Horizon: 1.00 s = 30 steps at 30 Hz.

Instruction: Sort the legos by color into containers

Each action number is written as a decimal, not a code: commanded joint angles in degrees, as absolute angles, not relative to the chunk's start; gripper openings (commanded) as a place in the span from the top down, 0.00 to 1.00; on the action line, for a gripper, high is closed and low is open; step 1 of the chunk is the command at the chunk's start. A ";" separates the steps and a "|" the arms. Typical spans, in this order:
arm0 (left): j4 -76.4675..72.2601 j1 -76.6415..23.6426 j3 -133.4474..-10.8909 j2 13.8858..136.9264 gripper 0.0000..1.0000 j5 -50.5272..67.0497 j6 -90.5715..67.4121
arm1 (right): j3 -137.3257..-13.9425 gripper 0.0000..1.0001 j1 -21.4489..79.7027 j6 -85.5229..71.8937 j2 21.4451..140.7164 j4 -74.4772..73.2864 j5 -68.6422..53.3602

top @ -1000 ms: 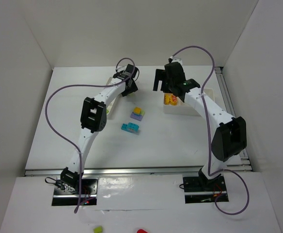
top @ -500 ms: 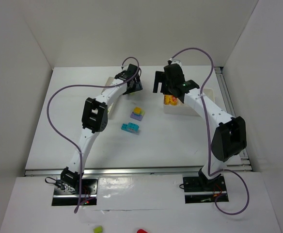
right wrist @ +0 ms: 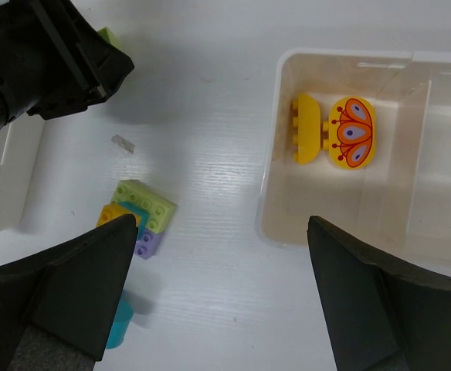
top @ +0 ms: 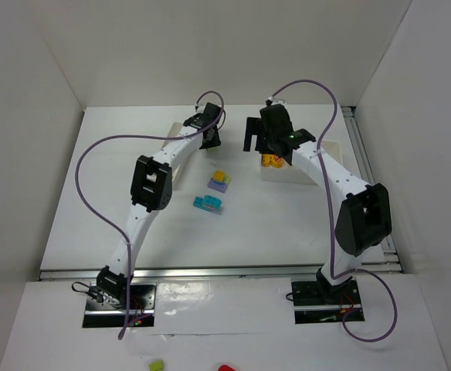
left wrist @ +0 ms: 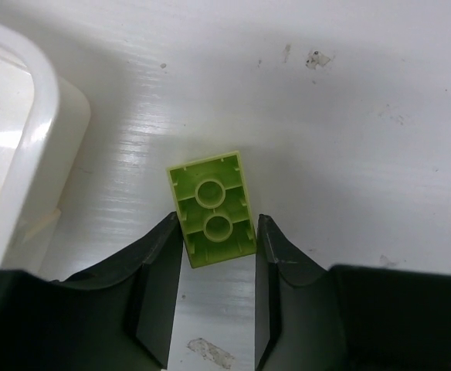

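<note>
Since I checked a second ago, my left gripper [top: 209, 136] has slid a bit further back and right, past the corner of the left tray [left wrist: 25, 147]. Its fingers are pressed against both sides of an upside-down pale green brick [left wrist: 210, 202], which lies on the table [left wrist: 349, 93] just beside that tray. The right gripper [right wrist: 222, 263] barely moved. It's spread wide over the right tray [right wrist: 272, 162], which holds the yellow pieces [right wrist: 306, 127]. The mixed stack [top: 220, 182] and cyan brick [top: 208, 204] haven't budged.

Pale green brick [left wrist: 211, 209] — between fingers [left wrist: 157, 290], white tray [left wrist: 40, 131] corner left
</note>
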<state>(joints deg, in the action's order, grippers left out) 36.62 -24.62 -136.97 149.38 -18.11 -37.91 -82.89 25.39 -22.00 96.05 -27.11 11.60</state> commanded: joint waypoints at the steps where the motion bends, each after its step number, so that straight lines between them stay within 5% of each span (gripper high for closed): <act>1: 37.18 -24.96 -133.87 146.70 0.64 -16.97 -36.47 | -82.62 0.02 26.02 -21.88 95.89 -26.19 11.60; 5: 37.18 -26.97 -129.47 140.21 0.78 -15.21 -34.37 | -82.62 0.02 26.02 -21.88 96.42 -25.66 10.99; 15: 43.67 -26.55 -112.26 119.20 0.85 -16.52 -34.18 | -83.14 0.02 26.02 -21.88 95.19 -26.72 10.37; 16: 43.68 -25.76 -107.45 117.27 0.92 -16.52 -34.97 | -83.14 0.02 26.02 -21.88 95.19 -26.72 10.37; 21: 43.68 -20.58 -95.55 107.86 0.92 -16.52 -36.12 | -83.14 0.02 26.63 -21.88 95.19 -27.33 10.37; 30: 41.48 -14.16 -90.26 109.51 0.88 -14.06 -37.79 | -83.14 0.02 28.83 -21.88 95.19 -27.86 9.84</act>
